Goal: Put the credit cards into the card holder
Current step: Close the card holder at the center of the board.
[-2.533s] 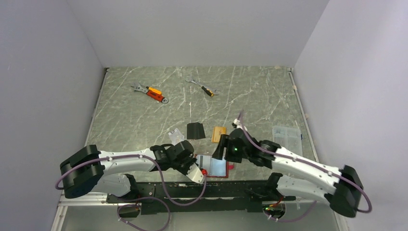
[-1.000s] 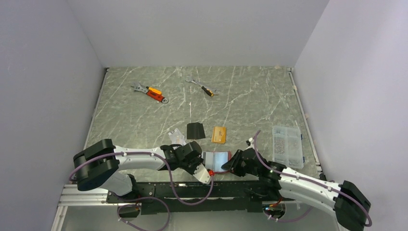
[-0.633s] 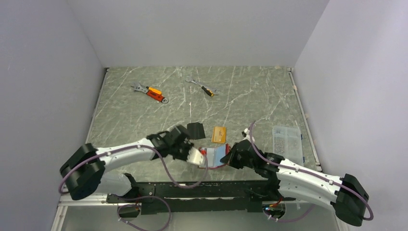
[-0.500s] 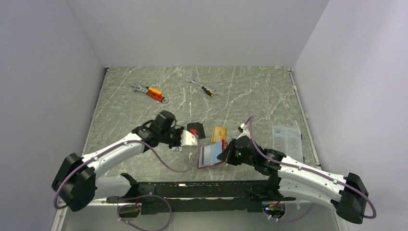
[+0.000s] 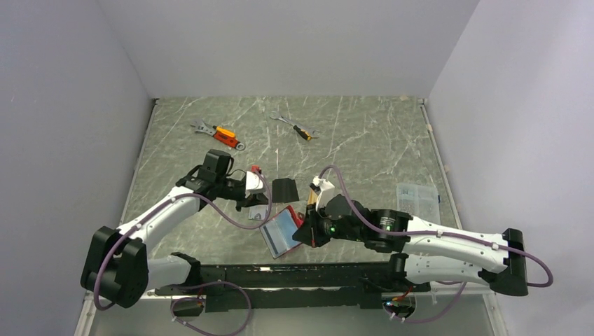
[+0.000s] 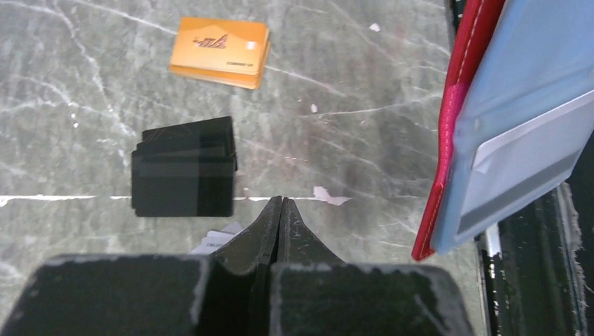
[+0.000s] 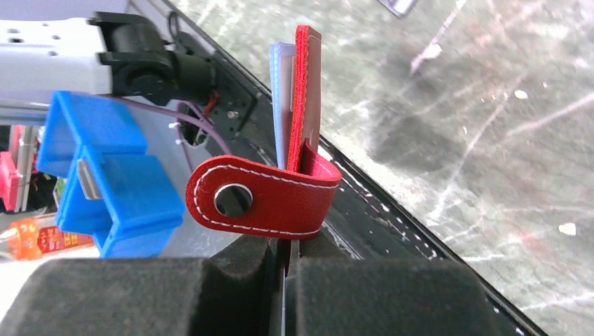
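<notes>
We see the card holder (image 5: pixel 281 231) opened and tilted near the front edge of the table (image 5: pixel 364 140), with its pale blue pockets facing up. One silver-grey card (image 6: pixel 522 175) with a dark stripe sits in the outer pocket, partly sticking out. The right gripper (image 7: pixel 284 243) is clamped onto the holder's red cover just under the snap tab (image 7: pixel 263 199), which curls across the fingers (the tab hangs unfastened).

Behind the holder lie the orange cards (image 6: pixel 219 50) in a small stack. They carry a line of print and a logo, both too small for us to read. Just beside them is a stack of black cards (image 6: pixel 183 175), and a loose silver-grey card (image 5: pixel 259 212) lies on the table nearby. The left gripper (image 6: pixel 281 203) hovers over these with its fingers pressed together and nothing between them.

Farther back are an orange-handled wrench and other hand tools, well apart from the cards. At the right is a clear compartment box (image 5: pixel 418 199); we cannot make out its contents.
</notes>
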You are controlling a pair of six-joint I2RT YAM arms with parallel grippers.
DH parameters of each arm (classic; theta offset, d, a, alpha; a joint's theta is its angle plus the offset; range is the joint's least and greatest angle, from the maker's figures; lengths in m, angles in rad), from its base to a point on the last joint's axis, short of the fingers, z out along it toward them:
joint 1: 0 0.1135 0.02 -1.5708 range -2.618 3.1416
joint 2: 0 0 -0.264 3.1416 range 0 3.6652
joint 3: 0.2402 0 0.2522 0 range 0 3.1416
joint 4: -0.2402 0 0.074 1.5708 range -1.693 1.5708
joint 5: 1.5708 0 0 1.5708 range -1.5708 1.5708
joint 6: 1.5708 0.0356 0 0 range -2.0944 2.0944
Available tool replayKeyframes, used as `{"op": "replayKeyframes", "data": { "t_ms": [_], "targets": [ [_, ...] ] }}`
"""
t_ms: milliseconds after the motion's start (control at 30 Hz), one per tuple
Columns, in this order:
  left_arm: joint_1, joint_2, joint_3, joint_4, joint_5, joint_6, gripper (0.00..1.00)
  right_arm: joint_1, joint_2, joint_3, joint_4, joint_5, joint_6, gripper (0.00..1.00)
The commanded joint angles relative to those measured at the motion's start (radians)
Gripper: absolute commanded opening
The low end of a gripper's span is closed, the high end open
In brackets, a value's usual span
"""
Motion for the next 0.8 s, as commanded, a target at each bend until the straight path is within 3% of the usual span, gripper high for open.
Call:
{"op": "replayKeyframes", "data": {
  "t_ms": [0, 100, 533, 767],
  "targets": [
    [-0.002, -0.046, -0.026, -0.026, 0.151, 0.074, 0.00, 0.019, -0.068, 0.053, 0.096, 0.025, -0.090, 0.00],
    [-0.050, -0.113, -0.044, -0.059, 0.112, 0.100, 0.00, 0.017, -0.128, -0.005, 0.174, 0.059, -0.091, 0.00],
    [-0.150, -0.125, 0.138, -0.435, 0.262, 0.281, 0.00, -0.039, -0.209, -0.174, 0.300, 0.150, -0.004, 0.00],
    [-0.181, -0.085, 0.124, -0.366, 0.313, 0.208, 0.00, -0.074, -0.076, -0.240, 0.473, 0.015, 0.021, 0.00]
  ]
}}
